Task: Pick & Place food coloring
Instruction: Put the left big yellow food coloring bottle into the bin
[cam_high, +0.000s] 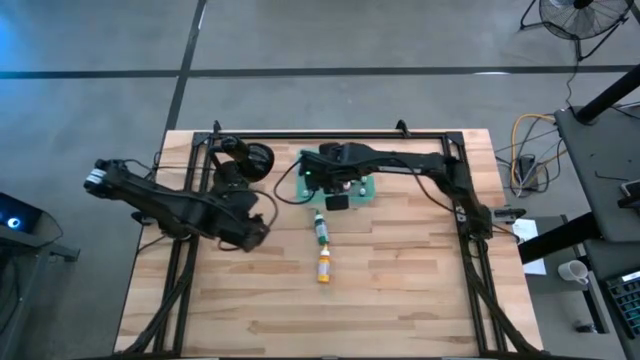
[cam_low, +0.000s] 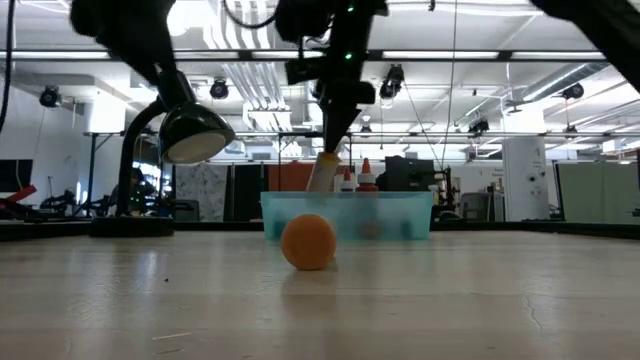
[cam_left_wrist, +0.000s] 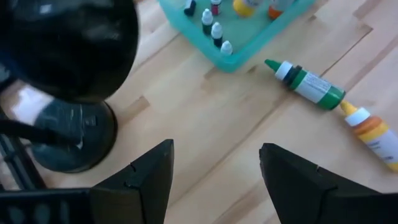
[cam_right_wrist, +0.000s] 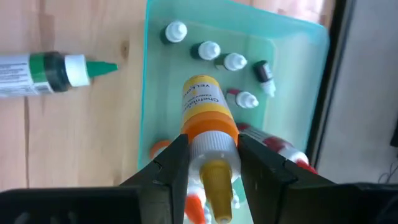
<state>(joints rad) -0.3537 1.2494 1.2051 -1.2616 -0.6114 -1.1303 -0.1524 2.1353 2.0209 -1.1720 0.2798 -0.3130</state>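
An orange-yellow food coloring bottle sits between the fingers of my right gripper, over the translucent green tray. In the low view it slants down below the gripper. A green bottle and a second orange-yellow bottle lie on their sides on the table, near of the tray. Small white-tipped bottles and red ones are in the tray. My left gripper is open above bare wood, left of the lying bottles. My right gripper pinches the orange-yellow bottle between its two fingers at the white neck, just below the yellow nozzle. The fingers come from above. The bottle hangs tilted below them, nozzle up; the tray wall hides its lower end.
A black desk lamp stands on the table by the tray's left side, with its base close to my left gripper. The black frame rails run along the far and side edges. The near half of the table is bare wood.
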